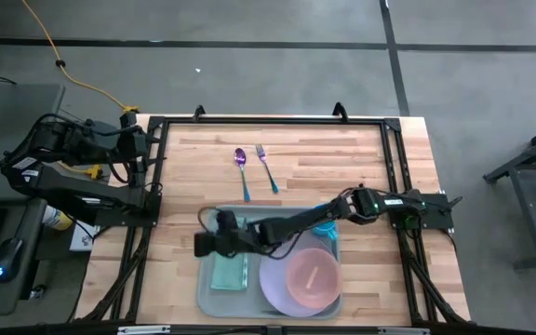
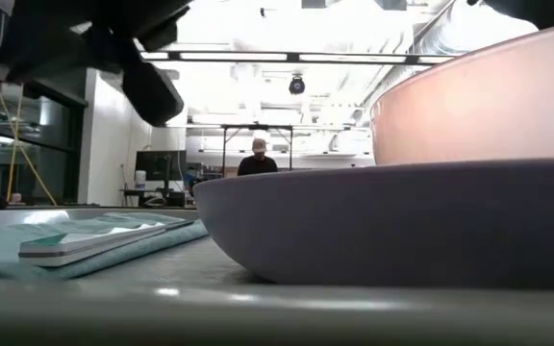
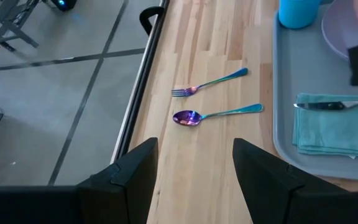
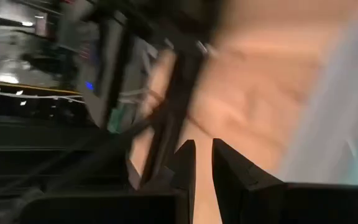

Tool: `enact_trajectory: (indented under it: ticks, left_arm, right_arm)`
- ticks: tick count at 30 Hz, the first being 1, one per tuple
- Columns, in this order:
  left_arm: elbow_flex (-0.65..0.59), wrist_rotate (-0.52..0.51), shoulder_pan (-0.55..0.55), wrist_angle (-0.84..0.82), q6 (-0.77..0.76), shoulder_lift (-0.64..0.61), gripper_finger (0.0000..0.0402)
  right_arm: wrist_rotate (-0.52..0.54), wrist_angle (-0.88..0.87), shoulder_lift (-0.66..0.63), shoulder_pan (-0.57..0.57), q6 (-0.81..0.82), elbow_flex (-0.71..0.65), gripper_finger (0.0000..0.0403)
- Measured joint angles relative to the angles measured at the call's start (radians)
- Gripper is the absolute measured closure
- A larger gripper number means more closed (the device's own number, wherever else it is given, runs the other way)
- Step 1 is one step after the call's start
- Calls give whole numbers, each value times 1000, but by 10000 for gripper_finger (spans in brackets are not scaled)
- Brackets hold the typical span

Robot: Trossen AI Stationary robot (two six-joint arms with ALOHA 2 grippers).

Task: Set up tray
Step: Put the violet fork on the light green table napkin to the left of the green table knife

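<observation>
Tray (image 1: 270, 302) sits at the table's near edge, loaded with teal cloth (image 1: 229, 274) plus knife (image 3: 328, 106), lavender plate (image 1: 277, 284), pink bowl (image 1: 311, 275), blue cup (image 3: 298, 11). Spoon (image 1: 242, 166) and fork (image 1: 265, 163) lie on bare wood, just beyond the tray's far edge, probably next. Right gripper (image 1: 201, 244) over the tray's left edge, fingers nearly closed, empty; left gripper (image 3: 194, 168) parked left, fingers open.

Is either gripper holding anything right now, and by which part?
No. The right gripper, above the tray's left edge, is nearly closed on nothing; the left gripper is open and empty.
</observation>
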Motion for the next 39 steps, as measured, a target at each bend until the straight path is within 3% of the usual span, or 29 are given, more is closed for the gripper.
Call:
enact_trajectory:
  ticks: [6,12,20,30,39]
  left_arm:
    - [0,0,0,0,3,0,163]
    - [0,0,0,0,9,0,163]
    - [0,0,0,-1,10,0,163]
    - [0,0,0,0,3,0,163]
    - [0,4,0,0,2,0,163]
  right_arm:
    - [20,-18,-81,-73,-246,1,375]
    - [16,-303,-227,-173,-398,3,375]
    - [-145,-608,-342,-349,-531,3,350]
    - [-290,-913,-320,-550,-652,2,267]
    - [-444,-925,-179,-650,-761,1,256]
